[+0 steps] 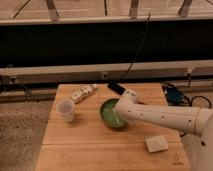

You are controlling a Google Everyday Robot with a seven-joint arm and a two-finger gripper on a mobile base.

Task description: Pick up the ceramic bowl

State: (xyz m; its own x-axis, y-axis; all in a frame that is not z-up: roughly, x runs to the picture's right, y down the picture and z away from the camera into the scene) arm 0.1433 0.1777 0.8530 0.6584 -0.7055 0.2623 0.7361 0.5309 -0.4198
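The ceramic bowl (pixel 108 114) is green and glossy and sits near the middle of the wooden table (pixel 80 145). My white arm reaches in from the right, and its gripper (pixel 120 116) is right at the bowl's right rim, covering that side of the bowl. The arm's own body hides the gripper's end.
A small translucent white cup (pixel 65 109) stands at the left. A white packet (pixel 83 93) lies at the back left, a black object (pixel 116 88) at the back middle, a pale sponge-like block (pixel 156 143) at the front right. Blue-and-black items (pixel 175 95) sit off the right edge.
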